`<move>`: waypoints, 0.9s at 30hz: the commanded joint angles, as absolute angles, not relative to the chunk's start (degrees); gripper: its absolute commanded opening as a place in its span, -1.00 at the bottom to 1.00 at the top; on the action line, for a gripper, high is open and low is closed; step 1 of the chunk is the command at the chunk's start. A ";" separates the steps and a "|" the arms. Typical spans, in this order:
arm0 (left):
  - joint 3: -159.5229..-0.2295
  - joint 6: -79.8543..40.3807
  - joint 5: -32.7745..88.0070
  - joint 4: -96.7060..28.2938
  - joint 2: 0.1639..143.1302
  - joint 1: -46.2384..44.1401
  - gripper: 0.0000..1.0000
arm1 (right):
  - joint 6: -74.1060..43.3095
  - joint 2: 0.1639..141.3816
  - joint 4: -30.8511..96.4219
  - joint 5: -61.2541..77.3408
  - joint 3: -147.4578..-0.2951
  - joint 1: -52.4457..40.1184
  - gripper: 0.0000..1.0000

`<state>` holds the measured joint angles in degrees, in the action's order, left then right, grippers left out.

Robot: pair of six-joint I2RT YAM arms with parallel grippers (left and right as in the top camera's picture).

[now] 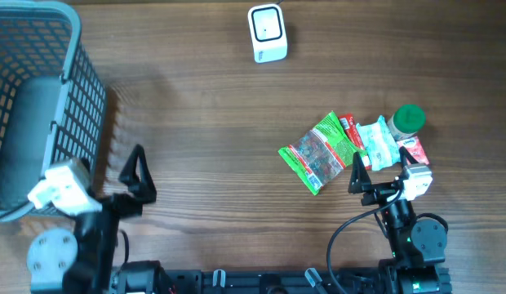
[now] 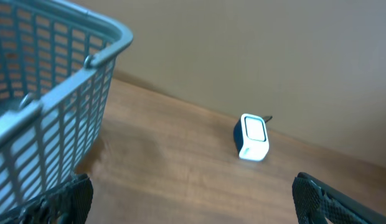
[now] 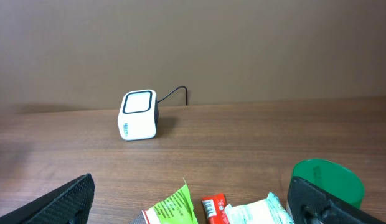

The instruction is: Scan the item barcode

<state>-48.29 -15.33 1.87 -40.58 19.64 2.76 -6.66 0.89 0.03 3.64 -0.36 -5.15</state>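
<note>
The table is brown wood grain, matt. The basket at far left is dull grey-blue plastic lattice. The scanner at the far side is smooth white plastic, slightly glossy. The packets at right are crinkled shiny film; the lid beside them is smooth green plastic.

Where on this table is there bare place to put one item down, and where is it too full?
The wide bare table between the basket and the green snack bag is free, also the strip between the scanner and that bag. It is crowded at the right, where packets and the green-capped bottle lie together.
</note>
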 commanded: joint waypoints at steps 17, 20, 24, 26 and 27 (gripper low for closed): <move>-27.94 -15.44 2.15 -28.53 0.25 2.85 1.00 | -7.60 0.21 -0.10 3.90 -0.30 -4.84 0.99; -23.31 -15.44 3.44 -11.35 0.25 2.85 1.00 | -7.60 0.21 -0.10 3.90 -0.30 -4.84 1.00; -16.16 -15.90 4.91 10.28 0.25 2.85 1.00 | -7.57 0.21 -0.10 3.90 -0.30 -4.84 0.99; -12.27 -16.38 4.82 18.61 0.25 2.85 1.00 | -7.60 0.21 -0.10 3.90 -0.30 -4.84 0.99; -11.09 -16.84 4.58 20.67 0.25 2.85 1.00 | -7.57 0.21 -0.10 3.90 -0.30 -4.84 0.99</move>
<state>-16.53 -15.59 3.55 14.33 0.73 2.76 -6.66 0.78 0.05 3.64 -0.36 -5.15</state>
